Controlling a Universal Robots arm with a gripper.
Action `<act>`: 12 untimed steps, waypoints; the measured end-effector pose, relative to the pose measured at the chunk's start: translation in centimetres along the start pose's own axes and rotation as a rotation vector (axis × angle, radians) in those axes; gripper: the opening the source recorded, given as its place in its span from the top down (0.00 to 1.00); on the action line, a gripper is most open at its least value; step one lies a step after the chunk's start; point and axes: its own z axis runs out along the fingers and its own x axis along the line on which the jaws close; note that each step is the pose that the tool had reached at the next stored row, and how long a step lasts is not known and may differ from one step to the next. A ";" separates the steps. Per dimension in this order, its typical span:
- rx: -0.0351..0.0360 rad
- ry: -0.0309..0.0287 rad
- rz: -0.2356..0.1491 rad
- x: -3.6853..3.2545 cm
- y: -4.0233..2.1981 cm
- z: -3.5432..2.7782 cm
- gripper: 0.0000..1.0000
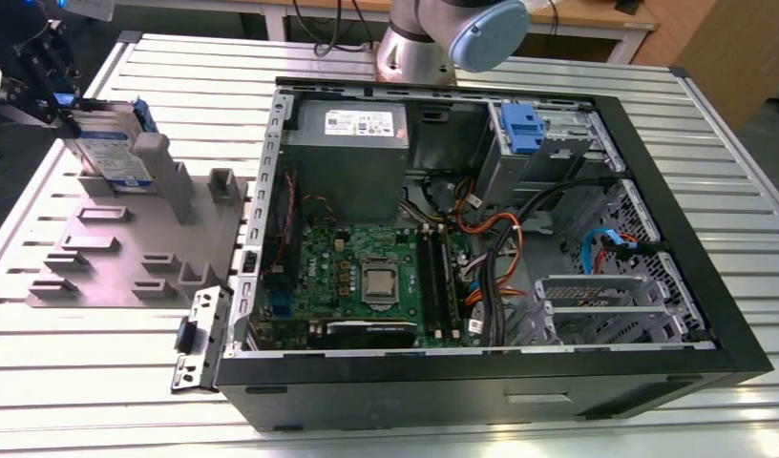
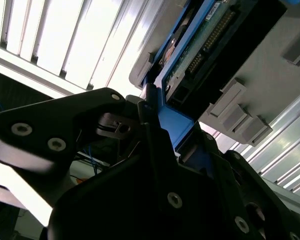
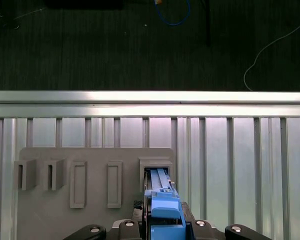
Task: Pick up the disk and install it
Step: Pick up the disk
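Note:
The disk (image 1: 111, 151) stands upright on edge at the far left corner of the grey holder plate (image 1: 135, 262), its white label with a blue band facing out and a blue frame around its edges. My gripper (image 1: 49, 95) is at the disk's upper end, shut on the blue frame. In the second wrist view the black fingers (image 2: 155, 135) clamp the blue frame, and the disk (image 2: 205, 40) shows its circuit-board side. In the first wrist view the disk (image 3: 162, 202) is seen edge-on, reaching into a slot of the holder plate (image 3: 95, 205) between my gripper (image 3: 162, 222) jaws.
An open computer case (image 1: 663, 200) lies on the slatted metal table (image 1: 186, 86), to the exterior view's right of the holder plate. Inside are a grey power supply box (image 1: 348, 129), a motherboard (image 1: 364, 277), cables and a bare blue bracket (image 1: 522, 129) in the drive bay. The arm's base (image 1: 422, 43) stands behind the case.

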 end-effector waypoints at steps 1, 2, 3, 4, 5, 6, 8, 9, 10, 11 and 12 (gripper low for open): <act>-0.0001 0.0000 0.000 0.00 0.00 0.00 0.63; -0.0001 0.0000 0.000 0.00 0.00 0.00 0.63; 0.0000 0.0000 0.000 0.00 0.00 0.00 0.63; 0.0002 -0.0002 0.000 0.00 0.00 0.01 0.62; 0.0001 -0.0001 0.000 0.00 0.00 0.01 0.62; 0.0000 0.0000 0.000 0.00 0.00 0.01 0.62; 0.0000 0.0000 0.000 0.00 0.00 0.01 0.56; 0.0001 0.0000 0.000 0.00 0.00 0.01 0.56; 0.0000 0.0000 0.000 0.00 0.00 0.01 0.56; 0.0000 0.0000 0.000 0.00 0.00 0.01 0.56; 0.0000 0.0000 0.000 0.00 0.00 0.01 0.56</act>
